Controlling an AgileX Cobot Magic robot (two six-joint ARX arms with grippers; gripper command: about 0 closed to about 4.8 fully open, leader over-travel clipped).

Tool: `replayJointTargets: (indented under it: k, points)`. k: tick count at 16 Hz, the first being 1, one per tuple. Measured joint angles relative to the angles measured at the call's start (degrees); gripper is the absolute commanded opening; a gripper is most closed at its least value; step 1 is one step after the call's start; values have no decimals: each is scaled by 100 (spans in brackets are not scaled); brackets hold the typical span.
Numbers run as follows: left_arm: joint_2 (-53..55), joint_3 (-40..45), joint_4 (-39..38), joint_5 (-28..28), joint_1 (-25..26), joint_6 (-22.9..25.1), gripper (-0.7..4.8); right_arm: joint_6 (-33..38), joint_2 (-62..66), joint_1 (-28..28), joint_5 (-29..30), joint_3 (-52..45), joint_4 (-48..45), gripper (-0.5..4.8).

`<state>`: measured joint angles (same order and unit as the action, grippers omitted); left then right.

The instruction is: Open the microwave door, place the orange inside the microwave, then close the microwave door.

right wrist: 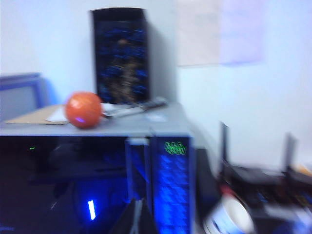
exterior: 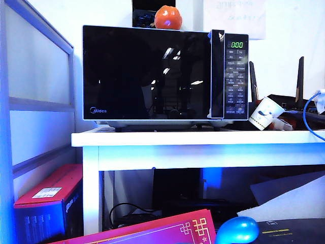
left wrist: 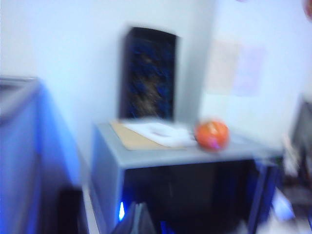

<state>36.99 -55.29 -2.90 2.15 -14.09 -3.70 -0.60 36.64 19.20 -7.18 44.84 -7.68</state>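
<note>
The orange [exterior: 168, 18] is perched on the roof of the microwave [exterior: 165, 73], toward the middle and front – a spot where it is kept clear of the door's swing and can be reached from above by either arm. It is seen as a small, round, bright fruit with a paler sheen on its skin; in the left wrist view it rests just beside some paper [left wrist: 158, 132] and a flat sheet of cardboard [left wrist: 131, 139]. The microwave door [exterior: 147, 71] is shut flush, its glossy black glass mirroring the room, with the handle strip [exterior: 217, 73] just beside the button panel [exterior: 236, 81]. A paper cup [exterior: 266, 113] lies tilted on the table [exterior: 198, 138] near the microwave. The left gripper [left wrist: 139, 219] is glimpsed only as a blurred tip – its fingers cannot be judged. The right gripper [right wrist: 139, 217], facing the handle side, is taken as pressed together, holding nothing
</note>
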Motion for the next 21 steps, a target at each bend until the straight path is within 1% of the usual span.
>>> replayJointTargets:
  k: [2, 3, 4, 5, 6, 7, 8, 9, 10, 11, 12, 13, 16, 17, 19, 20, 21]
  points:
    - [1246, -1453, -1012, 302, -2, 168, -5, -103, 1202, 2, 391, 1073, 28, -5]
    - [1690, -1976, -1429, 420, -2, 262, -5, -105, 1657, 7, 437, 1578, 186, -5]
    - [2087, -2524, -2013, 636, -4, 389, -5, -103, 2041, 4, 496, 2031, 315, -5]
    - [2455, -3001, -2308, 876, -2, 459, -5, -101, 2332, 0, 586, 2393, 461, -5]
    - [2857, -3515, -2507, 1255, -2, 507, -5, -101, 2798, 0, 693, 2874, 542, -5]
    - [3056, -3751, -2583, 1484, -4, 522, -5, -103, 3086, 2, 710, 3080, 595, -5]
    - [3259, -4013, -2629, 1639, -7, 520, -5, -101, 3366, 0, 723, 3241, 619, -4]
    - [3482, -4343, -2500, 1705, -35, 518, -5, -103, 3792, -26, 723, 3300, 649, 5]
    - [3491, -4356, -2374, 1690, -83, 514, -5, -103, 4019, -26, 721, 3305, 651, 68]
    - [3484, -4356, -2249, 1692, -116, 455, -5, -105, 4297, -28, 723, 3305, 710, 144]
    - [3482, -4360, -2159, 1698, -129, 413, -5, -109, 4461, -28, 723, 3303, 717, 343]
    - [3482, -4363, -2111, 1694, -127, 400, -5, -109, 4765, -26, 723, 3303, 715, 391]
    - [3484, -4363, -2177, 1696, -116, 387, -5, 0, 5390, -28, 719, 3300, 337, 391]
    - [3484, -4363, -2212, 1720, -120, 389, -5, 37, 5622, -28, 713, 3300, -90, 391]
    - [3484, -4363, -2221, 1812, -129, 389, -5, 68, 5904, -26, 422, 3300, -656, 391]
    - [3484, -4363, -2216, 1829, -131, 389, -5, 76, 6089, -26, 66, 3300, -1119, 391]
    - [3484, -4363, -2216, 1829, -129, 389, -5, 76, 6153, -31, 15, 3303, -1311, 391]
